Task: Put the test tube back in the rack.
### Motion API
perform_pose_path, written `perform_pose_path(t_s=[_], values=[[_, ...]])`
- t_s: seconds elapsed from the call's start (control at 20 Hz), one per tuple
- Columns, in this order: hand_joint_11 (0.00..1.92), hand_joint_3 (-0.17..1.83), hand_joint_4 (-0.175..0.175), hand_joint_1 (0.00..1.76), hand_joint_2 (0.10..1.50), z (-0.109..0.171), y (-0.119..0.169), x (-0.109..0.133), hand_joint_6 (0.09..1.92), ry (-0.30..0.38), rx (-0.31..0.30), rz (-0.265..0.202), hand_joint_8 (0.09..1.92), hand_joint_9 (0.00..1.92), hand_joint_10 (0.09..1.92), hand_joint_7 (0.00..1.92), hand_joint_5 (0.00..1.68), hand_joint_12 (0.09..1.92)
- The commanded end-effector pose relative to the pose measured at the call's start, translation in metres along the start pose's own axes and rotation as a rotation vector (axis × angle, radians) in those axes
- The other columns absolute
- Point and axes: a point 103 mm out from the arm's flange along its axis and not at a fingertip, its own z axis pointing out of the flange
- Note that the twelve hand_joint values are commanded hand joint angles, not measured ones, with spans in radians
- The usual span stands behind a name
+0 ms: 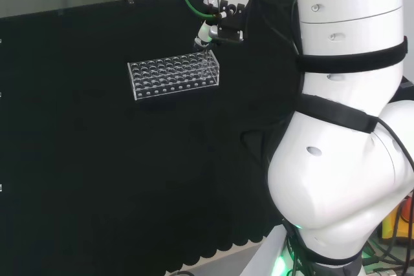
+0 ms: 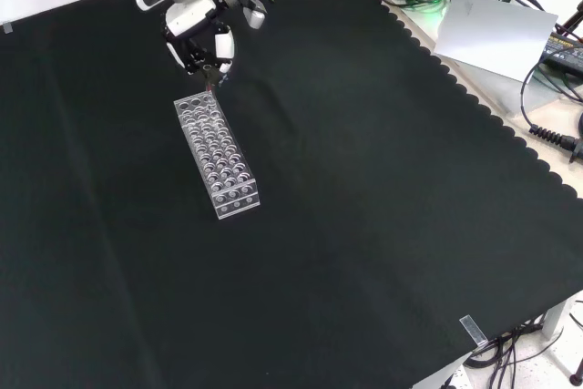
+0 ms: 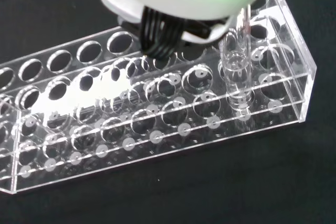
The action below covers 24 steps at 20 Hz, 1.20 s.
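The rack (image 2: pixel 217 157) lies on the cloth (image 2: pixel 364 189). In the front view the hand (image 2: pixel 202 38) hangs over its far end. A test tube (image 3: pixel 236 66) stands in a hole near that end.

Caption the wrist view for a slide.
Clear test tube standing in a hole near the end of the clear rack on black cloth.

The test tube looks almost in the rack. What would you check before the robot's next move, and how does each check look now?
1. Test tube sits in a hole near the rack's end: ok.
2. Tube upright: ok, about straight in the wrist view.
3. Tube fully seated at the bottom: cannot tell.
4. Rack flat on the cloth: ok.
5. Hand directly above the rack's end: ok.
6. Fingers still gripping the tube: cannot tell.
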Motion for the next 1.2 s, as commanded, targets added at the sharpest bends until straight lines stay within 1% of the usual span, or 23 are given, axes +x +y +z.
perform_pose_path(t_s=[0.05, 0.4, 0.45, 0.5, 0.55, 0.6, 0.65, 0.7, 0.75, 0.8, 0.85, 0.9, 0.95, 1.0, 1.1, 1.2], values=[[1.07, 0.68, -0.175, 1.24, 0.57, 0.011, 0.007, 0.003, 0.09, -0.01, 0.005, -0.016, 0.21, 1.77, 0.14, 1.89, 1.57, 1.09], [1.07, 0.68, -0.175, 1.24, 0.57, 0.012, 0.009, 0.007, 0.09, -0.019, 0.01, -0.016, 0.21, 1.77, 0.13, 1.89, 1.57, 1.09], [1.07, 0.68, -0.175, 1.24, 0.57, 0.012, 0.009, 0.007, 0.09, -0.01, 0.009, -0.018, 0.21, 1.77, 0.13, 1.89, 1.57, 1.09], [1.07, 0.68, -0.175, 1.24, 0.57, 0.011, 0.009, 0.005, 0.09, 0.024, 0.008, -0.019, 0.21, 1.77, 0.13, 1.89, 1.57, 1.09], [1.05, 0.58, -0.175, 1.31, 0.62, 0.011, 0.01, 0.003, 0.09, 0.06, 0.022, -0.02, 0.21, 1.68, 0.12, 1.88, 1.55, 1.09], [1.0, 0.55, -0.175, 1.33, 0.64, 0.011, 0.011, 0.002, 0.09, 0.088, 0.047, -0.021, 0.18, 1.66, 0.14, 1.76, 1.54, 1.12], [0.93, 0.45, -0.175, 1.29, 0.71, 0.011, 0.013, 0.0, 0.09, 0.109, 0.076, -0.025, 0.18, 1.62, 0.15, 1.7, 1.51, 1.18], [0.85, 0.45, -0.165, 1.24, 0.7, 0.011, 0.013, 0.0, 0.09, 0.12, 0.095, -0.029, 0.21, 1.55, 0.19, 1.61, 1.41, 1.22], [0.76, 0.53, -0.131, 1.19, 0.66, 0.011, 0.013, 0.0, 0.09, 0.127, 0.111, -0.035, 0.28, 1.42, 0.28, 1.44, 1.26, 1.27], [0.69, 0.61, -0.102, 1.15, 0.61, 0.01, 0.013, 0.0, 0.09, 0.128, 0.12, -0.04, 0.43, 1.29, 0.42, 1.26, 1.13, 1.31], [0.58, 0.62, -0.062, 1.07, 0.59, 0.009, 0.013, 0.0, 0.09, 0.131, 0.122, -0.044, 0.56, 1.09, 0.54, 0.99, 0.91, 1.36], [0.48, 0.61, -0.033, 1.01, 0.58, 0.008, 0.013, 0.0, 0.09, 0.139, 0.121, -0.05, 0.68, 0.9, 0.66, 0.76, 0.73, 1.42], [0.41, 0.59, -0.013, 0.98, 0.58, 0.006, 0.013, 0.0, 0.09, 0.146, 0.12, -0.056, 0.79, 0.75, 0.76, 0.57, 0.61, 1.46], [0.35, 0.57, -0.001, 0.95, 0.58, 0.004, 0.013, 0.0, 0.09, 0.15, 0.118, -0.06, 0.86, 0.63, 0.83, 0.44, 0.53, 1.49], [0.29, 0.54, 0.011, 0.93, 0.59, -0.001, 0.012, 0.001, 0.09, 0.158, 0.106, -0.069, 0.93, 0.5, 0.93, 0.29, 0.46, 1.52], [0.25, 0.53, 0.015, 0.91, 0.6, -0.007, 0.01, 0.002, 0.09, 0.161, 0.092, -0.076, 0.96, 0.43, 0.96, 0.22, 0.43, 1.53]])
